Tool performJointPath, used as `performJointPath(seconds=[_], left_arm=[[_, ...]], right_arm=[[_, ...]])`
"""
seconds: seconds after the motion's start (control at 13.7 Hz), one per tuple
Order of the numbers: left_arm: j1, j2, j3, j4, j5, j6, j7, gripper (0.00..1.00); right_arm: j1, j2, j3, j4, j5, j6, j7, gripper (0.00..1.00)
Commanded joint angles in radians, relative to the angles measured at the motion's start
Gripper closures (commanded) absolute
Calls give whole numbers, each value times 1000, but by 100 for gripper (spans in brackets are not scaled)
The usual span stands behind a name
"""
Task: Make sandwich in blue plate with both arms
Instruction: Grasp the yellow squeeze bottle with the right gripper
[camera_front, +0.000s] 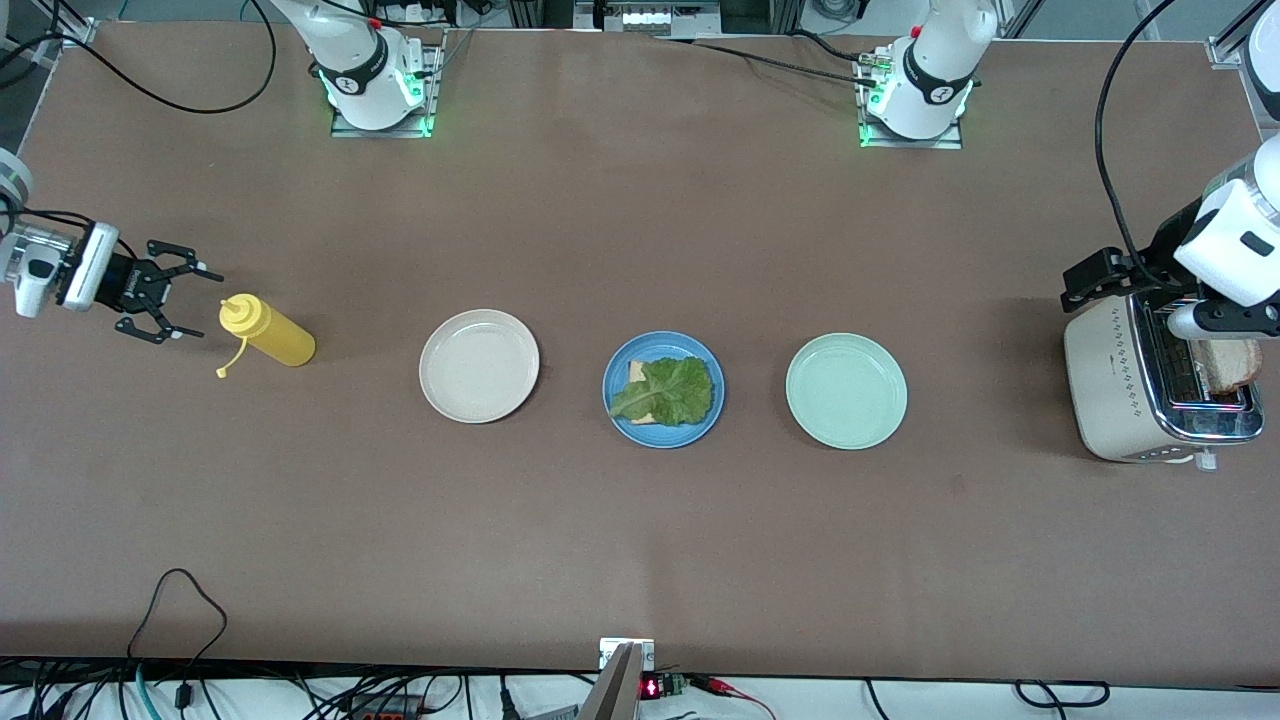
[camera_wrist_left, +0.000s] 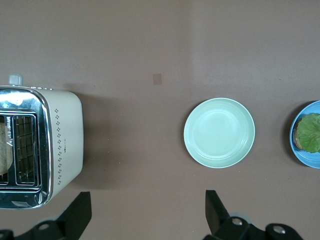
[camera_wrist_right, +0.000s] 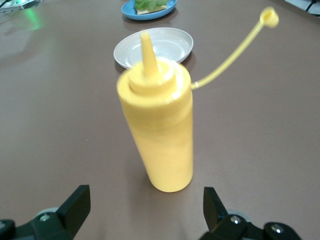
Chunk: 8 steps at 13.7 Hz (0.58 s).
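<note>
Hovered spread wide, right gripper (camera_front: 185, 303) beside yellow bottle (camera_front: 268, 331), left gripper (camera_wrist_left: 147, 212) beside toaster (camera_front: 1140, 385) (lettuce (camera_front: 665, 390) lying on blue plate (camera_front: 620, 420)).

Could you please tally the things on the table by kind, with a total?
Plates: 3, cream-white plate, blue plate, pale green plate
Bread slices: 2, under lettuce, in toaster
Lettuce leaves: 1
Mustard bottles: 1
Toasters: 1
Total: 8

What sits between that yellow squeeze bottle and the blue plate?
The cream-white plate, empty, lies between the yellow bottle and the blue plate; the front view shows it plainly.
</note>
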<state>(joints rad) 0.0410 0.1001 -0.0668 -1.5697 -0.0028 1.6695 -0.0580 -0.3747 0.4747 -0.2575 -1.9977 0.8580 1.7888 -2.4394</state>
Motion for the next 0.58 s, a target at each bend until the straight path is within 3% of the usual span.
performJointPath(seconds=[0.0, 0.51], left_arm=[[4, -11, -4, 2, -11, -13, -5, 0], [5, -11, -4, 2, -11, -13, -5, 0]], right_arm=[[-24, 110, 4, 62, 79, -49, -75, 0], [-24, 173, 41, 99, 134, -83, -136, 0]])
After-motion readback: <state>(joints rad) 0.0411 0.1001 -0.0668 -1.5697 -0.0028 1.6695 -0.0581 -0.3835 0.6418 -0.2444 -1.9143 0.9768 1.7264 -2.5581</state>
